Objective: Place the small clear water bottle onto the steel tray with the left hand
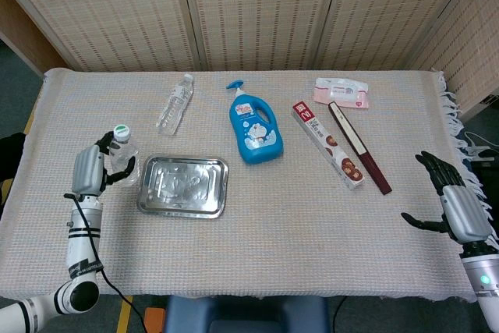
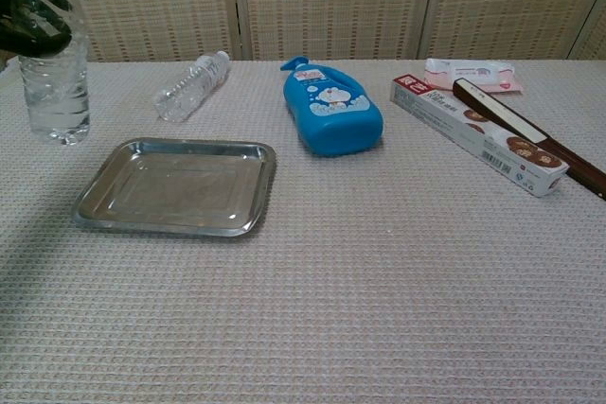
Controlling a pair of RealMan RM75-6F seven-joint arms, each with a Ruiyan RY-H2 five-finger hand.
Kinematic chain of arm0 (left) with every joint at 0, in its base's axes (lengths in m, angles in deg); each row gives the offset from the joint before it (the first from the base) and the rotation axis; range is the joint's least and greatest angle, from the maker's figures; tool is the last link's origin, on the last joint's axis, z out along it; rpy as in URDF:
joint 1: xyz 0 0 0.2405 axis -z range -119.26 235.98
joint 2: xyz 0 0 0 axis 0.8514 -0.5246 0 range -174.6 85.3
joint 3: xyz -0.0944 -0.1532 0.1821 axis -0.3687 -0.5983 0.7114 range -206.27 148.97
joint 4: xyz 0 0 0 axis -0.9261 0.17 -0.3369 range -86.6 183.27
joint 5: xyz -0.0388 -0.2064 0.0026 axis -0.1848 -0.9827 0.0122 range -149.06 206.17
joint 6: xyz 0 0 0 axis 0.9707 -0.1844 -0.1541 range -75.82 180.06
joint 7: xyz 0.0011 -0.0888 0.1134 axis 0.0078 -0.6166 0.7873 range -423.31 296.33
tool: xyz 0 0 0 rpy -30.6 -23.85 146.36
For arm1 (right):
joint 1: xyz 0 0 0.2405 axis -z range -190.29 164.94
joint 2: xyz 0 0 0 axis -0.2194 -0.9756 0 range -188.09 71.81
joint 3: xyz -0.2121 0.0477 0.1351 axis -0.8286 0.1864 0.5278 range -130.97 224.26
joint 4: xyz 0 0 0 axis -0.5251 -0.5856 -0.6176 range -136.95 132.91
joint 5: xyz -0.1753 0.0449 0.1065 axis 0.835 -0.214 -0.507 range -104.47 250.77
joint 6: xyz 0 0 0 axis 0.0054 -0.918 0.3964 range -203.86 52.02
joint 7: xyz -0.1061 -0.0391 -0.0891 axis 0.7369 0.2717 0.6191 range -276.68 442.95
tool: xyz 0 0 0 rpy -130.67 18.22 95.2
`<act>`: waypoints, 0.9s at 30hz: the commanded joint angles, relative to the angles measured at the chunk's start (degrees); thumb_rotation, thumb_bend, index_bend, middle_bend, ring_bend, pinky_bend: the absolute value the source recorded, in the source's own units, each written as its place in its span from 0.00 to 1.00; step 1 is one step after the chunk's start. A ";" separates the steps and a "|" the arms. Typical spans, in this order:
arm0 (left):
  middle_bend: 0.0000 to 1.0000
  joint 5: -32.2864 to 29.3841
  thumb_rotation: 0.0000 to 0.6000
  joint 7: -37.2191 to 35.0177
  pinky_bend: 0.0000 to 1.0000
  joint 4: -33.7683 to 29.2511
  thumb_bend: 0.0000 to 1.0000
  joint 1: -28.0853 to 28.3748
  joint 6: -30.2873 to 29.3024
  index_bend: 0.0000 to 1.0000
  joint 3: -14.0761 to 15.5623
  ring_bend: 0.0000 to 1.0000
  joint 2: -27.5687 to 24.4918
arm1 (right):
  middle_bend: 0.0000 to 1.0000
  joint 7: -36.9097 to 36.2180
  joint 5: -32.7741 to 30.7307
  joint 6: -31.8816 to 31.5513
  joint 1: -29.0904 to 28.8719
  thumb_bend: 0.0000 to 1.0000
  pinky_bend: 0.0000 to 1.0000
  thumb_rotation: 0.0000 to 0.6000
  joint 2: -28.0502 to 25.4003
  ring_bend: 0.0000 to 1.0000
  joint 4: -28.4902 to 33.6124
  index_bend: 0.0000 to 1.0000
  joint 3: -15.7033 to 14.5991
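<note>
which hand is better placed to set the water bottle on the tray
Left. The left hand already grips the small clear water bottle upright, just left of the steel tray. The right hand is open at the table's far right edge, holding nothing.

The surface (image 1: 257, 247) wears a pale cream cloth with a fine waffle weave. On it, the steel tray (image 1: 183, 185) is shiny silver-grey. The small clear water bottle (image 1: 122, 150) at the left of the frame is see-through with a white, green-edged cap. A second clear bottle (image 1: 175, 104) has a white cap. The pump bottle (image 1: 254, 125) is bright blue with a cartoon label. The long box (image 1: 327, 144) is white and red with brown biscuits pictured. Beside it, a dark maroon case (image 1: 360, 148) carries a cream stripe. The wipes pack (image 1: 341, 92) is pink and white. The left hand (image 1: 87, 171) is silver-grey with black fingers (image 1: 117, 177); the right hand (image 1: 452, 207) matches. Behind, the screens (image 1: 257, 9) are beige woven reed.
</note>
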 commanded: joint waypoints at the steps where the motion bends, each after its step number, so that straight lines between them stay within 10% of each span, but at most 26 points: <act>1: 0.56 -5.92 1.00 -10.89 0.54 -4.31 0.41 -0.63 4.60 0.41 -4.97 0.44 -0.16 | 0.00 -0.02 -0.02 -0.02 -0.02 0.07 0.05 1.00 0.03 0.00 -0.04 0.07 0.03; 11: 0.58 24.05 1.00 15.24 0.55 28.28 0.41 3.83 -12.59 0.43 13.30 0.44 7.88 | 0.00 0.37 0.03 0.18 -0.09 0.07 0.05 1.00 0.04 0.00 0.03 0.07 -0.13; 17: 0.59 21.38 1.00 9.38 0.56 26.25 0.41 3.02 -11.63 0.44 11.91 0.46 9.29 | 0.00 -0.28 0.09 0.83 -0.28 0.07 0.05 1.00 -0.26 0.00 0.18 0.07 -0.29; 21: 0.59 1.71 1.00 -11.89 0.56 2.17 0.41 -0.86 -1.03 0.45 0.99 0.46 5.00 | 0.00 -0.70 0.16 0.78 -0.29 0.07 0.05 1.00 -0.44 0.00 0.10 0.07 -0.26; 27: 0.60 -7.32 1.00 -2.67 0.56 -4.16 0.45 -0.49 -0.83 0.46 -0.01 0.47 0.92 | 0.00 -0.38 0.06 0.95 -0.36 0.07 0.05 1.00 -0.36 0.00 0.11 0.07 -0.33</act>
